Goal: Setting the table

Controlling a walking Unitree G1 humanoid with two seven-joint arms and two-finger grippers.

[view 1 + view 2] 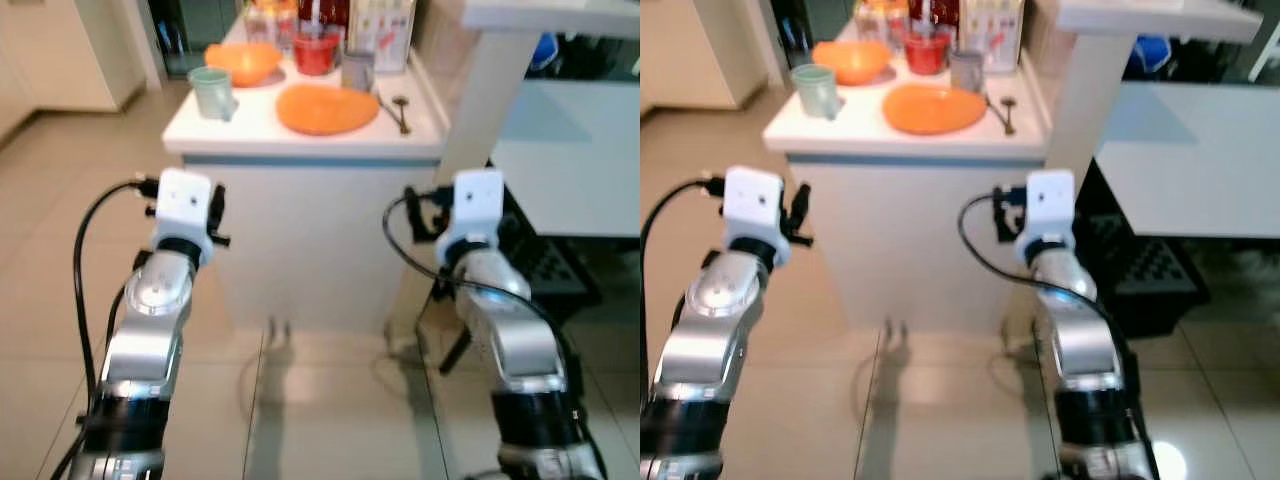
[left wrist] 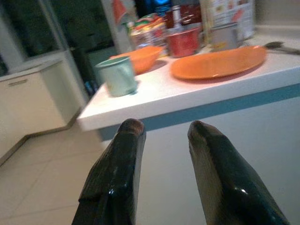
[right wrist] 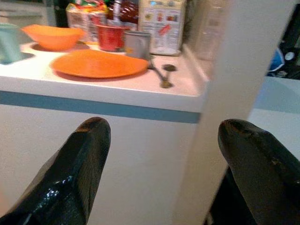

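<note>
A white counter stands in front of me. On it lie an orange plate, an orange bowl, a pale green mug, a red cup, a grey metal cup and a spoon. Both silver arms are raised before the counter's front face, a little higher than its top. My left gripper is open with nothing between its fingers and points at the counter edge under the mug. My right gripper is open wide and empty, facing the edge below the plate and spoon.
Packets and bottles crowd the counter's back. A white post rises at its right corner, with a white table beyond and a dark crate under it. Cream cabinets stand at the left. Tiled floor lies around.
</note>
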